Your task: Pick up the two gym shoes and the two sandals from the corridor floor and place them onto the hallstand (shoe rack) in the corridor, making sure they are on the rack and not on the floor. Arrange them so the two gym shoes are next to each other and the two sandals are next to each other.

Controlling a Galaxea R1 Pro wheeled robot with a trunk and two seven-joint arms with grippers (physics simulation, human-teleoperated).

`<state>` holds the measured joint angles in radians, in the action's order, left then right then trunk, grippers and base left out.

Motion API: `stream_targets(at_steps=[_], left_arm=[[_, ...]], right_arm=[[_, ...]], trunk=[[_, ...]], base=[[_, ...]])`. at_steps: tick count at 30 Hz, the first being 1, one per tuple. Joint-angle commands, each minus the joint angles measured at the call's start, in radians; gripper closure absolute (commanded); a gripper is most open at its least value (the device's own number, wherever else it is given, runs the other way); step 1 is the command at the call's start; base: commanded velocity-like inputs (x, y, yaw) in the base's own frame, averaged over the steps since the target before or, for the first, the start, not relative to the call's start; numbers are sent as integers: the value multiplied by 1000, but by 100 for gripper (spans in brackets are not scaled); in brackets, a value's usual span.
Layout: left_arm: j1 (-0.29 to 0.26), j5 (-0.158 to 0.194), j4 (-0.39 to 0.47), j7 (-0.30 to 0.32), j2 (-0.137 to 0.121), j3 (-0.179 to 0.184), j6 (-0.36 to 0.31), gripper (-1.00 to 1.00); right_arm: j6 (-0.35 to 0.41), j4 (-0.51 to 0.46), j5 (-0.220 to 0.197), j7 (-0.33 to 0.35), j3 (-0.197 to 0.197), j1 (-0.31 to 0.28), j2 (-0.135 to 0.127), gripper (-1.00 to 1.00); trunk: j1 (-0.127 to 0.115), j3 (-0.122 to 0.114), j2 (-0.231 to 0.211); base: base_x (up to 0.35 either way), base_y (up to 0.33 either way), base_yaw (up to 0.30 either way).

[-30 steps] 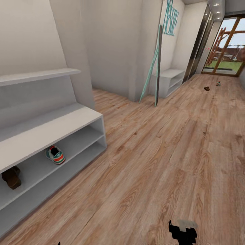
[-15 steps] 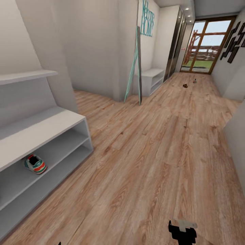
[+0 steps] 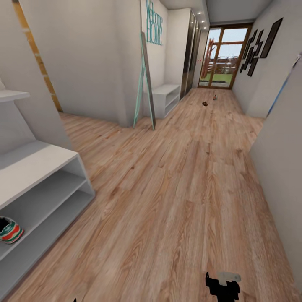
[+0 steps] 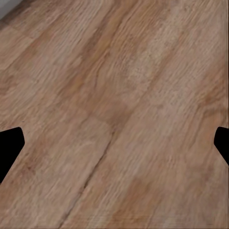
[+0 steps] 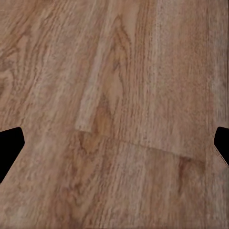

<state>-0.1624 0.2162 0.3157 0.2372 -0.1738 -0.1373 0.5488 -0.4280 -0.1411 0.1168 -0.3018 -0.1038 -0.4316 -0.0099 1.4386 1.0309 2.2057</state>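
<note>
We see the hallstand (image 3: 40, 161) at the left of the head view, a white open unit with two shelf levels. On its upper shelf level sits one gym shoe (image 3: 9, 230), white with green stripes and a red-orange patch, cut by the picture's edge. Far down the corridor floor (image 3: 180, 188), near the glass door (image 3: 222, 56), lie two small things well apart from the rack: a dark brown one (image 3: 205, 103), likely a sandal, and a lighter one (image 3: 215, 97) too small to tell. Teal wall lettering (image 3: 153, 23) reads "HOME"; the word above it is unclear. A second low white unit (image 3: 165, 96) stands beside a leaning mirror (image 3: 144, 82). Both the left gripper (image 4: 114, 143) and the right gripper (image 5: 114, 143) are spread wide, holding nothing, over bare planks
</note>
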Motion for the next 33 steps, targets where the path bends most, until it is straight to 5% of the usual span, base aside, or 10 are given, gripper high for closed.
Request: stream_targets(at_steps=[1,17,33], left_arm=[[0,9,-1,9,0,-2,0,-100],[0,8,-1,8,0,-2,-1,-100],[0,8,-1,8,2,-2,-1,-100]], right_arm=[[-3,1,10,-2,-8,-1,1,-100],[-3,1,10,-2,-8,-1,1,-100],[-3,5,21,1,-5,-1,-7,-100]], trunk=[[0,1,0],[0,1,0],[0,1,0]], base=[[334,0,-300],[336,-67,-295],[339,-10,-40]])
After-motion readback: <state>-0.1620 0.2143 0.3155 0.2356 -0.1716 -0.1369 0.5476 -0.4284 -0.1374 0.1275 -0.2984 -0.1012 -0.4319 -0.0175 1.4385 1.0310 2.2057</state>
